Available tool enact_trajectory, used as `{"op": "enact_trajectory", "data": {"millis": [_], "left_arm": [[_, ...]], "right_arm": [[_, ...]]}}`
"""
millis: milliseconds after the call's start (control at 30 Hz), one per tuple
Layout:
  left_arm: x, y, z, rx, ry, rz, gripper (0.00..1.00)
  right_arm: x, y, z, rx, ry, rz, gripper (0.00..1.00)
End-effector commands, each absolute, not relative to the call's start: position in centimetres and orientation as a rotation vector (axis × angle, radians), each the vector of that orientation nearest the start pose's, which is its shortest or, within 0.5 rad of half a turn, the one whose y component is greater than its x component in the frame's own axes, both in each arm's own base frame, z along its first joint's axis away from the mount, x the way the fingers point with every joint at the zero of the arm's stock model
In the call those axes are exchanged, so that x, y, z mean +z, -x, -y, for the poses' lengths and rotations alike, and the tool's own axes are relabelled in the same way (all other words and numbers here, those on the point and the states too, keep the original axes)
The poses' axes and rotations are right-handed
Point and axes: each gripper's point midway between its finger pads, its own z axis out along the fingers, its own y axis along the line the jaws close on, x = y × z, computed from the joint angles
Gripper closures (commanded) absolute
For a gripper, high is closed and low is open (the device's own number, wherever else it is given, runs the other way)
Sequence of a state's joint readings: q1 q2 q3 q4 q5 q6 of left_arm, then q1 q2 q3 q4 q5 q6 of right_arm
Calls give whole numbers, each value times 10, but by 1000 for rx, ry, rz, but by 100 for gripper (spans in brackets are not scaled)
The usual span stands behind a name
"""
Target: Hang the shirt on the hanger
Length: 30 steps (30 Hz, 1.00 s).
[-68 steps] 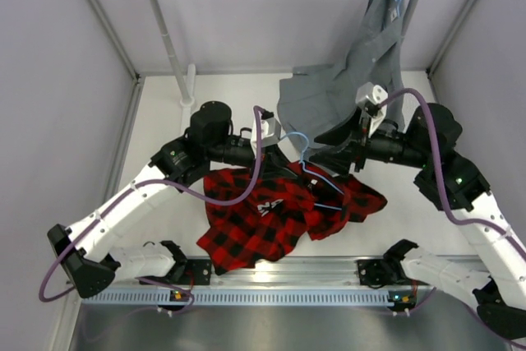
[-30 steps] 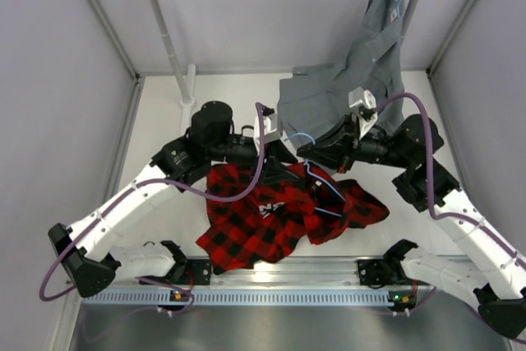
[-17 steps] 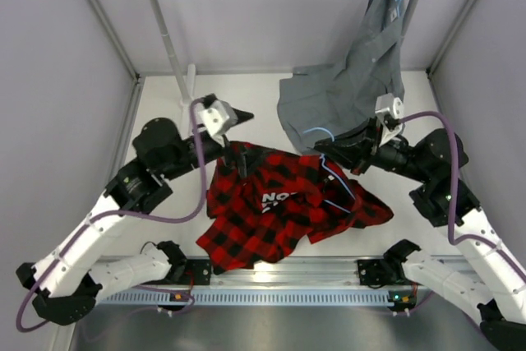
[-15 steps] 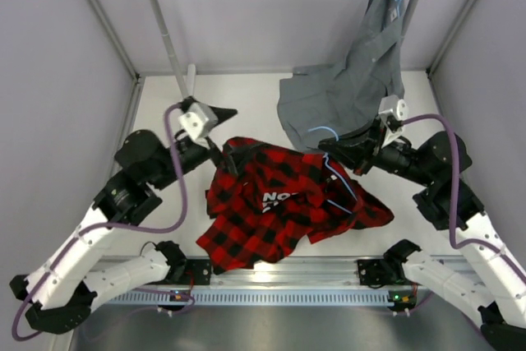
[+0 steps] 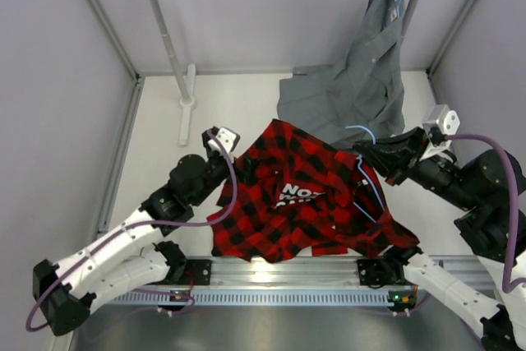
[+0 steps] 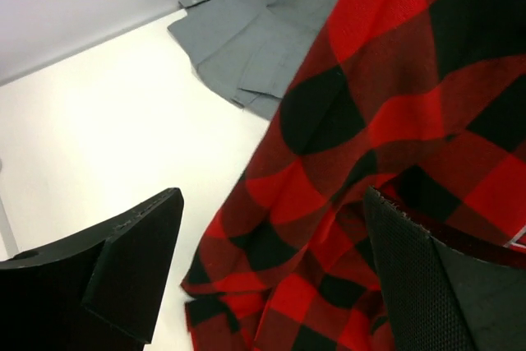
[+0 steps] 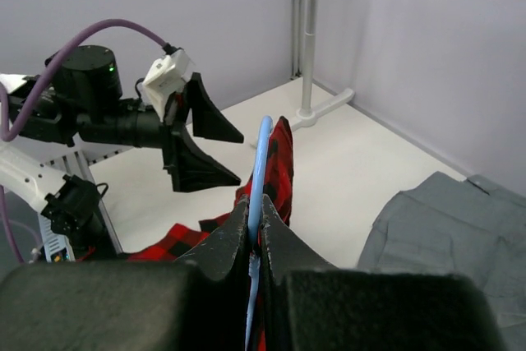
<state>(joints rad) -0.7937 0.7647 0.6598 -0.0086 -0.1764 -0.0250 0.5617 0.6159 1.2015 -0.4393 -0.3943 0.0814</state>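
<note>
Red-and-black plaid flannel shirt (image 5: 304,203): partly on table (image 5: 238,100), one side raised over thin light-blue wire hanger (image 5: 371,192).
Right hand (image 7: 256,228): clamped on hanger wire.
Left hand (image 6: 271,203): spread wide, empty, beside shirt edge.
Outstanding, apparently: seating both shoulders.

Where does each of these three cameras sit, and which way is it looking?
Top external: above and behind the arms, looking down on the table, the shirt and both arms.
Left wrist: on the left arm, looking past the open left gripper at the shirt and the grey shirt.
Right wrist: on the right arm, looking along the right gripper, shut on the hanger, toward the left arm.
All three share the shirt.
</note>
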Motion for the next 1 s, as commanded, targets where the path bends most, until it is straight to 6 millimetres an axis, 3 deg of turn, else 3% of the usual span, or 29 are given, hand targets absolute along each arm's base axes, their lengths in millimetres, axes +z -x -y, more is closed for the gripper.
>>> {"op": "enact_trajectory", "data": {"millis": [0, 100, 133, 200, 267, 467, 567, 600, 733, 867, 967], "left_arm": [[300, -267, 225, -501, -447, -1490, 9], [305, -278, 235, -495, -456, -1490, 25], [298, -284, 240, -486, -464, -1511, 33], [299, -288, 246, -497, -475, -1507, 29], [297, -290, 256, -522, -509, -1513, 14], [297, -276, 281, -633, -658, -1457, 8], [296, -280, 284, -634, -662, -1453, 30], [290, -284, 286, -618, -664, -1471, 51], [286, -304, 278, -537, -594, -1529, 100], [287, -327, 246, -397, -368, -1585, 100], [284, -342, 216, -305, -193, -1638, 100]], "right_arm": [[458, -137, -164, 777, 661, -1312, 100], [459, -133, -165, 785, 671, -1308, 100], [458, -134, -165, 785, 678, -1308, 100], [457, -133, -166, 788, 682, -1310, 100], [456, -131, -167, 796, 694, -1304, 100], [456, -131, -167, 792, 704, -1308, 100], [459, -127, -168, 802, 713, -1294, 100], [460, -126, -168, 806, 715, -1292, 100], [459, -131, -162, 768, 681, -1305, 100], [447, -144, -154, 704, 634, -1357, 100], [445, -140, -151, 694, 635, -1340, 100]]}}
